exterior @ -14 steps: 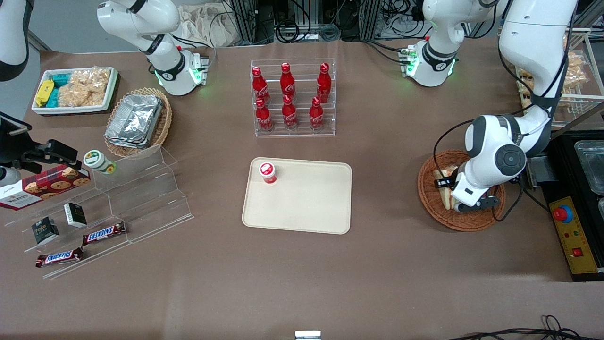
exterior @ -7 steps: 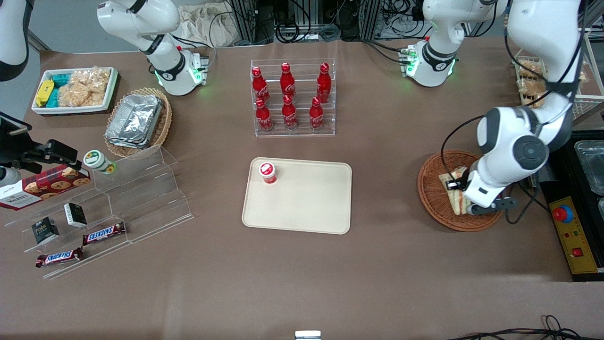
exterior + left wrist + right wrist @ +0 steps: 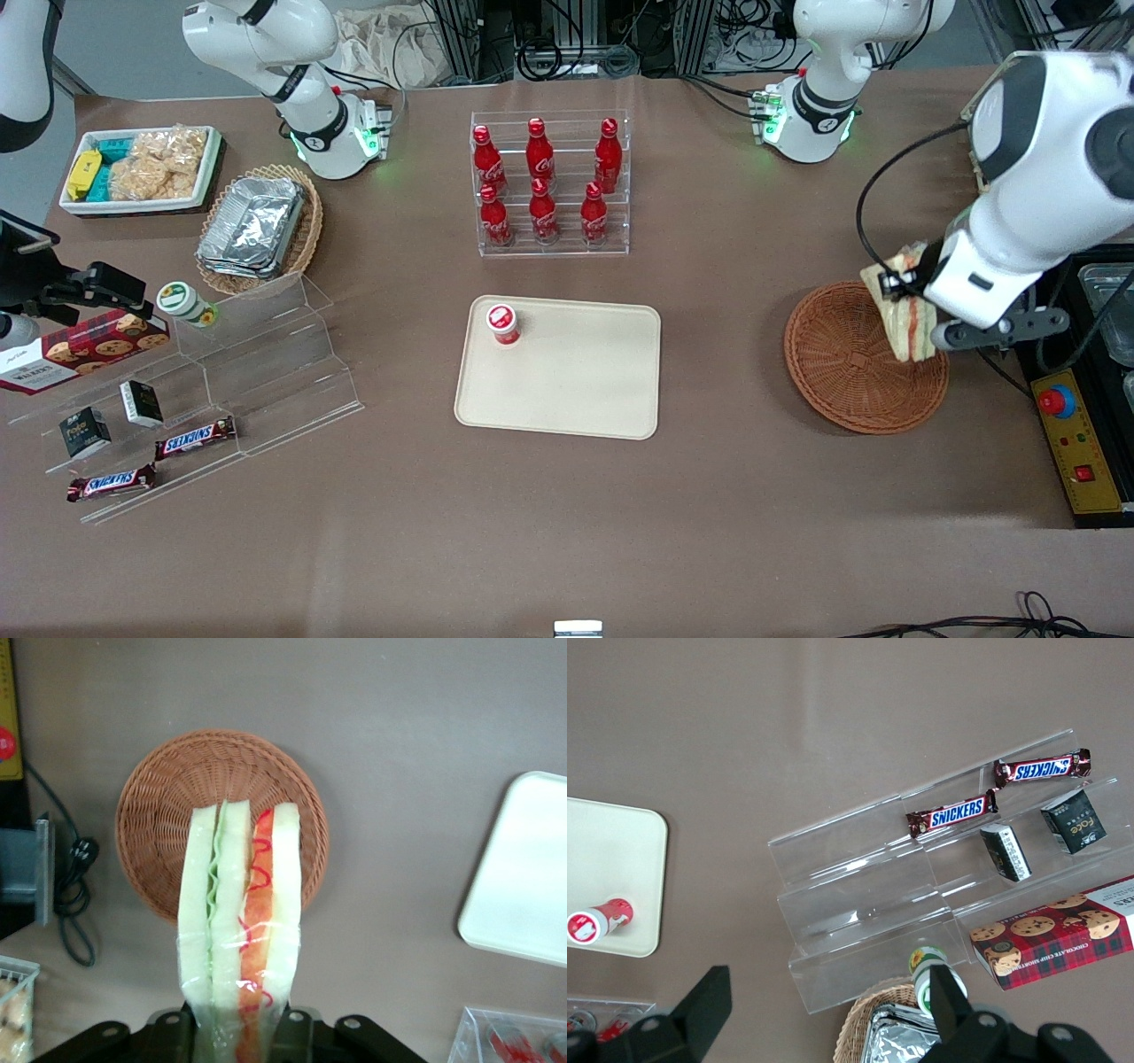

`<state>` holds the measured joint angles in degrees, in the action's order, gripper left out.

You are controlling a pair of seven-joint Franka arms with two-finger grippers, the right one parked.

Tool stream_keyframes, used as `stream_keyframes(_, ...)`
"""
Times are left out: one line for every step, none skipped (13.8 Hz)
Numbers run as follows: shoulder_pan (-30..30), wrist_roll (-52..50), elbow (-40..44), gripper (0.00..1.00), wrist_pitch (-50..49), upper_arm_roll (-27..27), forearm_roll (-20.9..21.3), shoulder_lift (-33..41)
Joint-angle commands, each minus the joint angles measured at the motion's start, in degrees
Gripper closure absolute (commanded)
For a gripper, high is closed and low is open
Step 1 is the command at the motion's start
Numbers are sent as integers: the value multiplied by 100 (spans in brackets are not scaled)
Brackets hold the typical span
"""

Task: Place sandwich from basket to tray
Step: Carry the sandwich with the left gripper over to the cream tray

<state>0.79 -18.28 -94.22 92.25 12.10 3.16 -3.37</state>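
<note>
Fingers of left gripper (image 3: 237,1028) clamped on pale triangular sandwich (image 3: 239,917), lifted above round reddish-brown wicker basket (image 3: 842,372). Carry step; next, travel to cream rectangular tray (image 3: 576,390).

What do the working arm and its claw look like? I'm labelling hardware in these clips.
The working arm has glossy white rounded shells with dark grey joint caps and bands. A thin black cable loops from it toward the wrist. Its base glows green. The claw, above the basket, has a white body with black fingers.
</note>
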Motion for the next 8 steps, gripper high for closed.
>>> stream_keyframes(-35, -673, 815, 79, -689, 440, -7, -67)
stream_keyframes(-35, -1034, 965, 79, -708, 660, -43, -67)
stream_keyframes(-35, -1464, 1149, 79, -717, 906, -61, -85)
stream_keyframes(-35, -1964, 1238, 79, -717, 1230, -52, -111)
stream_keyframes(-35, -2447, 1239, 79, -708, 1555, -43, -146)
stream_keyframes(-35, -2818, 1239, 80, -682, 1828, -35, -251)
stream_keyframes(-43, -3109, 1239, 80, -621, 2066, -8, -374)
stream_keyframes(-70, -3320, 1248, 80, -533, 2260, 1, -531)
